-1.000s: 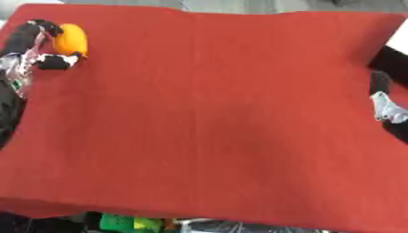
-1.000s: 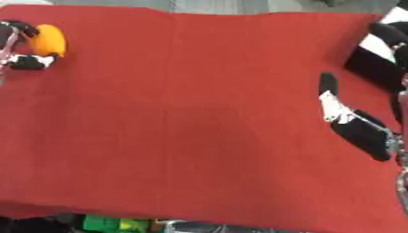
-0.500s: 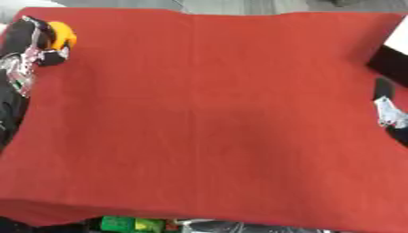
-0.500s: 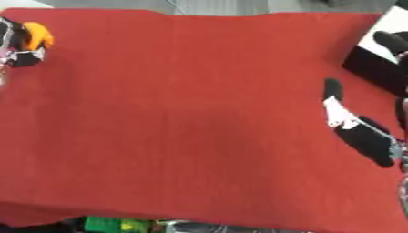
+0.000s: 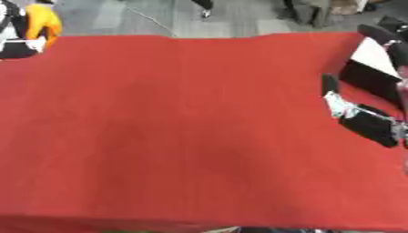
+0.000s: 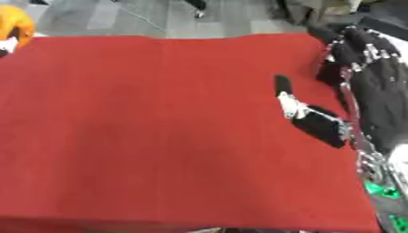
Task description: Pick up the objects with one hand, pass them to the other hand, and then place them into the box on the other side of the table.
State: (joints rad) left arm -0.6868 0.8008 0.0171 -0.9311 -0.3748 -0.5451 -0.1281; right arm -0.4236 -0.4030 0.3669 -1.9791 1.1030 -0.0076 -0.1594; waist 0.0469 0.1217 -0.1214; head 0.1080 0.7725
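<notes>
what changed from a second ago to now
The whole picture has shifted, so the head has mostly moved: floor now shows beyond the red cloth. The orange object at the far left corner sits higher in view, with the left hand still by it. The right hand shows more fully, fingers straight over the cloth's right side. Nothing was visibly taken or let go.

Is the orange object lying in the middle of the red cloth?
No, the orange object is at the far left corner, by the left hand.

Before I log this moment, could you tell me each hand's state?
Left hand: holding an orange object.
Right hand: open, holding nothing.
</notes>
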